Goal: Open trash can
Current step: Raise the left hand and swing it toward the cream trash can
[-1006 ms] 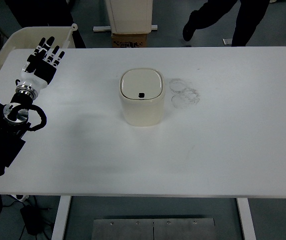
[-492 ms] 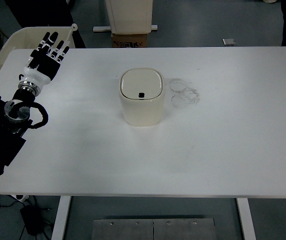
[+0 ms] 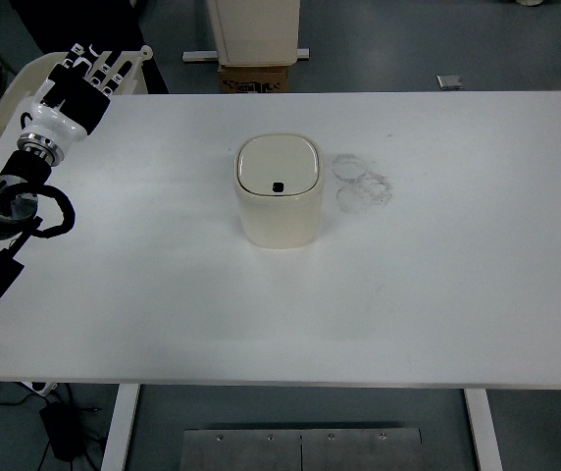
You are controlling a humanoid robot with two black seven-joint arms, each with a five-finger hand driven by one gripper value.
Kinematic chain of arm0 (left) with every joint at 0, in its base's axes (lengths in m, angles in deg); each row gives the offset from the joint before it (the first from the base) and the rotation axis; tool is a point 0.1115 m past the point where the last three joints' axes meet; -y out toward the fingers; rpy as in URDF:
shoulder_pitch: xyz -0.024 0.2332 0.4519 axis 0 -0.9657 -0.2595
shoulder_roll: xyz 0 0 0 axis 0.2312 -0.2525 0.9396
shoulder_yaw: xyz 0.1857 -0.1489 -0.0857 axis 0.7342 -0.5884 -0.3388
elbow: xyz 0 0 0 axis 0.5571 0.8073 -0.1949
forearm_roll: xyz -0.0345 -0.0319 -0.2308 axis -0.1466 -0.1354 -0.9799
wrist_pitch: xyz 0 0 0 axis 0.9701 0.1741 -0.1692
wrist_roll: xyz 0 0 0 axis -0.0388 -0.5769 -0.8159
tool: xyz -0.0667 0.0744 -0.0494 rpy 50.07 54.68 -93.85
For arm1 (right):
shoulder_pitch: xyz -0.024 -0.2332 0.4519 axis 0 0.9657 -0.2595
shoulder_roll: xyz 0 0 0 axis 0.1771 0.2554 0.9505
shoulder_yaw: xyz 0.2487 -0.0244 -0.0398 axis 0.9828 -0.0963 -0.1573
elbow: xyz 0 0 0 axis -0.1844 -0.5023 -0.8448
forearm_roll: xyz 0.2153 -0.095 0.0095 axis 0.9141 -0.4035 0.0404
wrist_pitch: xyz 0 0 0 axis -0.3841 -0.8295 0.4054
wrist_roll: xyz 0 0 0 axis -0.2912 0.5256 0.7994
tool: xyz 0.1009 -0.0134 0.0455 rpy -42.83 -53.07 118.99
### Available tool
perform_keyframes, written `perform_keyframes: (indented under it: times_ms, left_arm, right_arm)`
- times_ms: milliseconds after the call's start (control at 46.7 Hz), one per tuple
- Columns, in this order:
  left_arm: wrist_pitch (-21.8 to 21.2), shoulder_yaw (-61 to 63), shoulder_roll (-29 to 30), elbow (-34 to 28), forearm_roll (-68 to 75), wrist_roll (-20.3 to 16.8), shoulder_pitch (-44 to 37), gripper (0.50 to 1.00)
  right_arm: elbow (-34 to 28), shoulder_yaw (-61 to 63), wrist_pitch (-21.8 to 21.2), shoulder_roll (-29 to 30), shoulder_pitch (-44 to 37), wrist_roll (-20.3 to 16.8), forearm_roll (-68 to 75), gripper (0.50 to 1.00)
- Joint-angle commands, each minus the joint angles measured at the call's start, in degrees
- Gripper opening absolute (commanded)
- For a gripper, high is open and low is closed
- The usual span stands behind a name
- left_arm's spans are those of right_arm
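A cream trash can [image 3: 279,192] with rounded corners stands near the middle of the white table [image 3: 437,285]. Its lid is down, with a small dark latch at the lid's front edge. My left hand [image 3: 76,85] hovers at the table's far left corner, well to the left of the can and not touching it. Its black and white fingers are spread and hold nothing. The right arm is out of sight.
Faint ring marks [image 3: 361,182] stain the tabletop just right of the can. A cream plastic bin [image 3: 25,83] stands off the table's far left corner, under my hand. A white cabinet with a cardboard box [image 3: 254,59] sits behind the table.
My left hand has drawn back toward the far left corner, away from the can. The person walking behind the table has left the view. The can has not moved.
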Motion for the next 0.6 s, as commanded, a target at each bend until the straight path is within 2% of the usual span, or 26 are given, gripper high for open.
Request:
perform_keyframes:
  times_ms: [0, 150, 343, 514, 578]
  left_arm:
    - [0.3, 1.5, 2.6, 2.2, 0.0, 0.0, 0.4, 1.0]
    - [0.6, 5.5, 6.9, 7.1, 0.2, 0.1, 2.1, 1.0]
    - [1.2, 10.0, 8.8, 9.1, 5.0, 0.1, 5.2, 1.0]
    - [3.4, 13.2, 10.4, 13.2, 10.1, 1.7, 6.8, 1.0]
    - [6.1, 13.8, 11.7, 14.4, 11.5, 1.8, 7.2, 1.0]
  right_arm:
    - [0.0, 0.0, 0.0, 0.0, 0.0, 0.0, 0.1, 0.993]
    - [0.0, 0.0, 0.0, 0.0, 0.0, 0.0, 0.0, 0.993]
    - [0.0, 0.0, 0.0, 0.0, 0.0, 0.0, 0.0, 0.993]
    - [0.0, 0.0, 0.0, 0.0, 0.0, 0.0, 0.1, 0.993]
    - [0.0, 0.0, 0.0, 0.0, 0.0, 0.0, 0.0, 0.993]
